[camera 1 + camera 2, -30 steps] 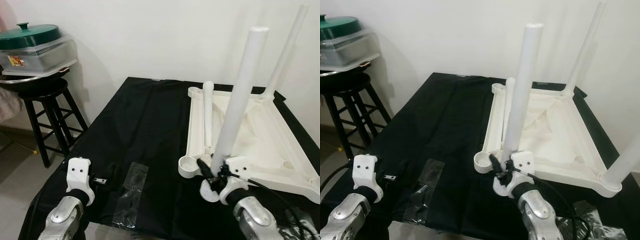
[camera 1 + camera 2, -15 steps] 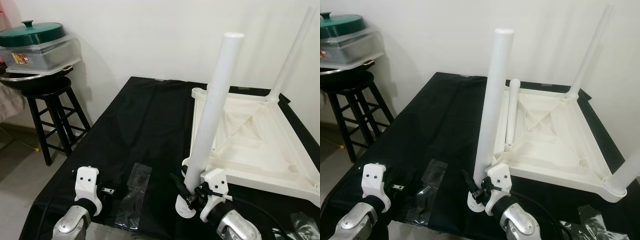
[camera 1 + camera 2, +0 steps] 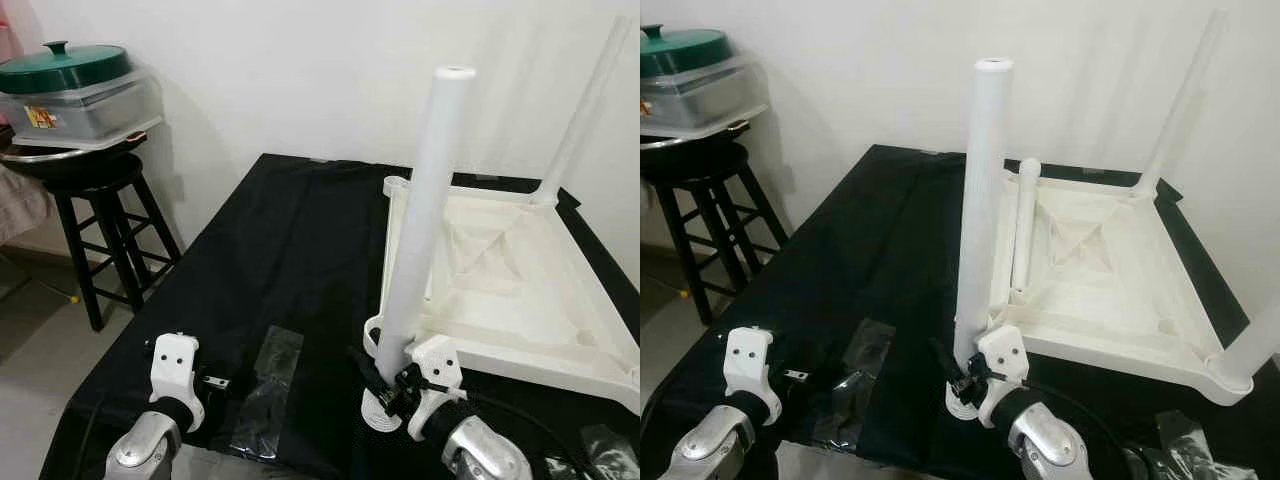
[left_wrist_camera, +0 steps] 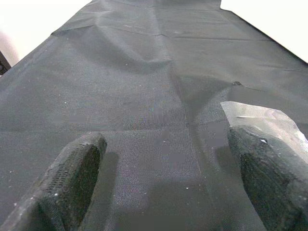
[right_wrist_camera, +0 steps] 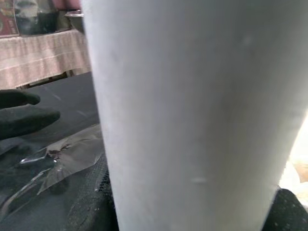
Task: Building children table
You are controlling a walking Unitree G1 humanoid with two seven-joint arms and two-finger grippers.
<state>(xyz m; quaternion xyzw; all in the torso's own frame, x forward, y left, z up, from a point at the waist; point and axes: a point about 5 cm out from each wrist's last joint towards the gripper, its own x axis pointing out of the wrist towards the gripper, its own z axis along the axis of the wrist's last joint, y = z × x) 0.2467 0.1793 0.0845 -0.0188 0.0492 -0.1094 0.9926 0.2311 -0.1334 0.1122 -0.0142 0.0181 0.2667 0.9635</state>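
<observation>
Upright, white table leg [image 3: 420,215] pinched in right tool [image 3: 392,392] (left tool [image 4: 163,187] spread above black cloth [image 3: 290,240]).

On the black-cloth table [image 3: 290,240], the upturned white plastic tabletop [image 3: 500,280] lies at right, the white tubular leg [image 3: 420,210] upright at its near-left corner, the clear plastic bag [image 3: 262,392] near-left, the dark wooden stool [image 3: 100,225] far left.

A plain room in a home. A black wooden stool [image 3: 98,215] carries a green-lidded pot [image 3: 62,68] beside a cloth-covered table [image 3: 270,260].
</observation>
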